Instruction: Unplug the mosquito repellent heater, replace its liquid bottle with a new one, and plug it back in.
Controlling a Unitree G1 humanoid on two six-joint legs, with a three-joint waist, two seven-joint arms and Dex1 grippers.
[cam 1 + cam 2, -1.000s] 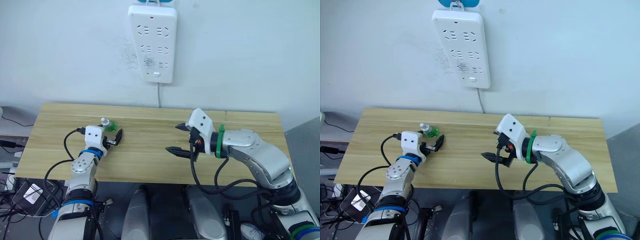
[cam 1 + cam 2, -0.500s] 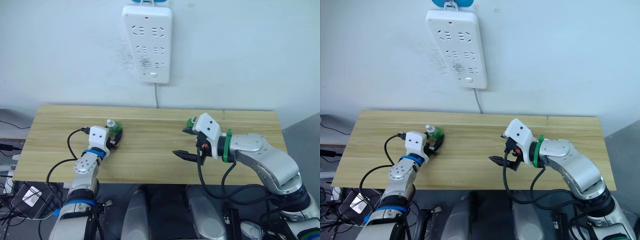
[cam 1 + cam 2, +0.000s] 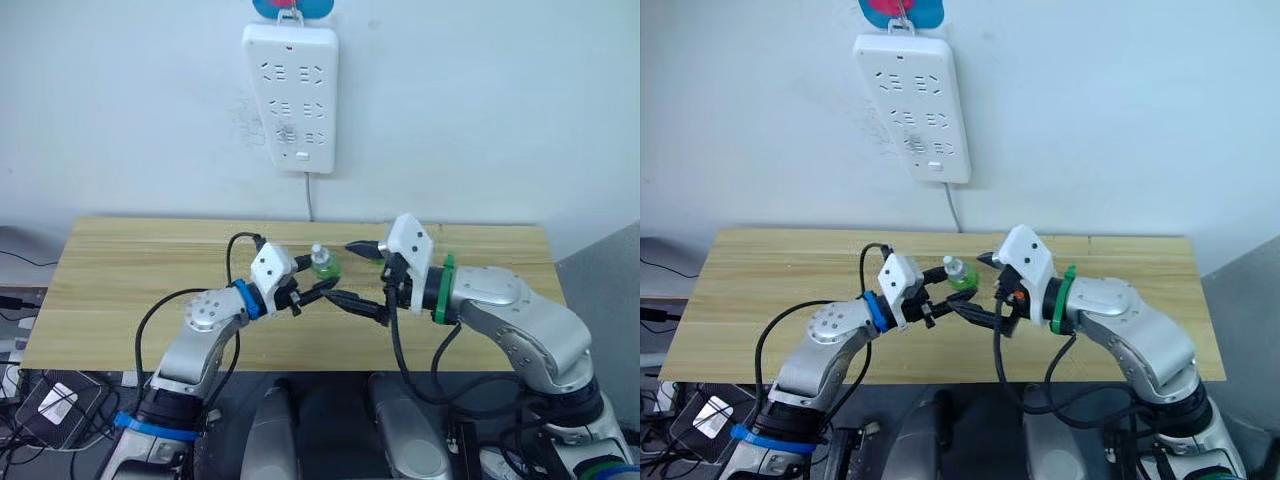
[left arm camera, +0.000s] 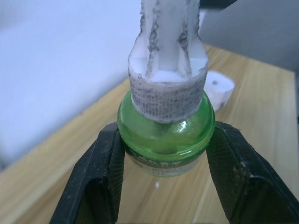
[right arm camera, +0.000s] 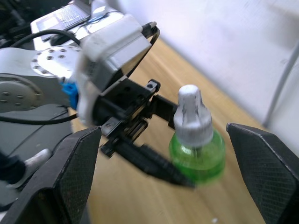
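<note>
- Bottle first: the new one (image 4: 166,135), a small green bottle with its whitish cap (image 4: 167,77) on, is pinched by its round body between the two black fingers of the left gripper (image 3: 318,283), held above the middle of the wooden table (image 3: 130,270).
- The right gripper (image 3: 368,278) faces it with its fingers spread wide, one on either side of the bottle and touching nothing.
- The step in hand looks like taking off the cap, so the right fingers should close on the cap alone, above the green shoulder, not on the body.
- The left grip ought to stay firm and level so the bottle cannot turn or tip during the twist; liquid could spill if it tilts.
- A small white round piece (image 4: 218,88) lies on the table beyond the bottle; I cannot tell what it is.
- The power strip (image 3: 291,97) hangs on the wall above, with nothing plugged into it that I can make out.
</note>
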